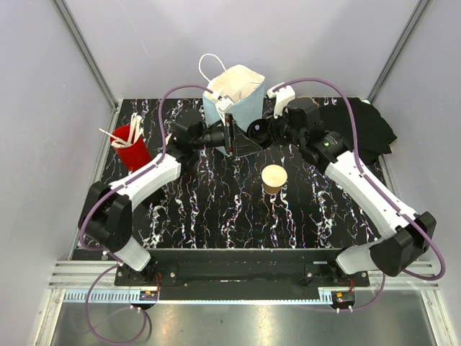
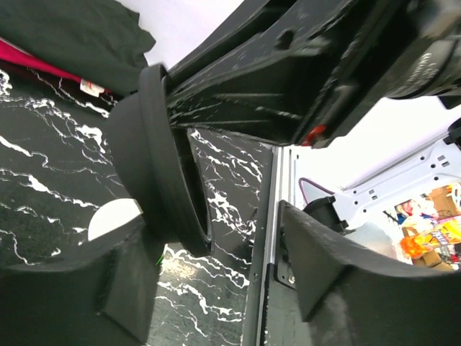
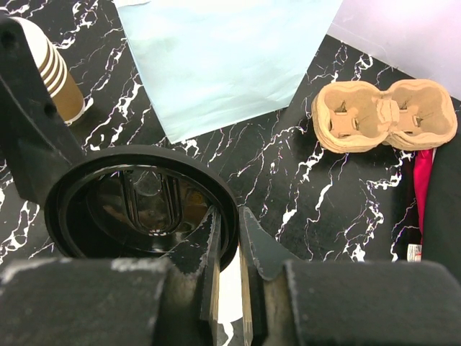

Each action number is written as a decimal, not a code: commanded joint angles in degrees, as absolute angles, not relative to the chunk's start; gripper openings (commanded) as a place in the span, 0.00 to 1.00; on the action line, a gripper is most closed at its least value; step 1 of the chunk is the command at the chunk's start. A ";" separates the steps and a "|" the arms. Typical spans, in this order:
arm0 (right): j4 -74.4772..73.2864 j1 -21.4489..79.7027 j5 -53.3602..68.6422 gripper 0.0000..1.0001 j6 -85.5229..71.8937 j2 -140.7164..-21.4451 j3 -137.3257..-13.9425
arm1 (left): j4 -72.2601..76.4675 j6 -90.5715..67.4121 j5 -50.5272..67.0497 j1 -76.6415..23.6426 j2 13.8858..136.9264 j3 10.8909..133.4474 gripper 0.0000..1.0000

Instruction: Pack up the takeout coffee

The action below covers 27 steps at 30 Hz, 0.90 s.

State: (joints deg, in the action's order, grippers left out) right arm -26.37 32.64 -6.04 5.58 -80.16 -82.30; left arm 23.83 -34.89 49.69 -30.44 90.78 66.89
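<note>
The tan kraft cup (image 1: 274, 178) stands upright and open on the black marble table, right of centre. My right gripper (image 3: 230, 238) is shut on the rim of the round black lid (image 3: 137, 202) and holds it in the air behind the cup, in the top view (image 1: 259, 132) too. My left gripper (image 1: 229, 137) is open just left of the lid. In the left wrist view the lid (image 2: 162, 158) stands edge-on beside my left finger (image 2: 72, 295), with the other finger (image 2: 346, 288) wide apart. A pale round patch (image 2: 115, 216) below looks like the cup's inside.
A pale blue paper bag (image 1: 234, 97) stands open at the back centre. A red cup with straws (image 1: 130, 144) is at the left. A black cloth (image 1: 367, 126) lies at the back right. The pulp carrier (image 3: 385, 115) and the stack of nested cups (image 3: 54, 72) show in the right wrist view.
</note>
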 commanded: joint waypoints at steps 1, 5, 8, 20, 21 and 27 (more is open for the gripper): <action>-25.31 33.31 -6.68 0.04 4.83 -77.87 -84.11 | 24.70 -32.96 48.43 -30.67 91.05 68.29 0.57; -25.49 33.31 -6.50 0.04 4.83 -77.78 -84.20 | 23.82 -32.52 47.90 -30.85 91.05 68.55 0.40; -25.66 33.31 -5.98 0.05 4.83 -77.35 -84.11 | 22.85 -31.56 47.38 -30.85 90.88 68.90 0.29; -27.07 33.31 -0.79 0.20 7.03 -75.06 -82.79 | 18.11 -28.22 45.62 -30.85 90.35 70.31 0.18; -27.16 33.31 -0.70 0.28 7.29 -74.88 -82.88 | 17.58 -27.95 45.53 -30.85 90.18 70.40 0.18; -28.21 33.31 -0.53 0.59 11.68 -72.25 -83.58 | 15.82 -26.28 44.82 -30.59 89.65 70.40 0.15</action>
State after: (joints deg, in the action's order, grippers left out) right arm -28.69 32.95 -2.07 8.40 -75.72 -82.26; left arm 15.88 -28.82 46.48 -30.68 91.02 67.83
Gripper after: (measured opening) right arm 0.521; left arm 0.280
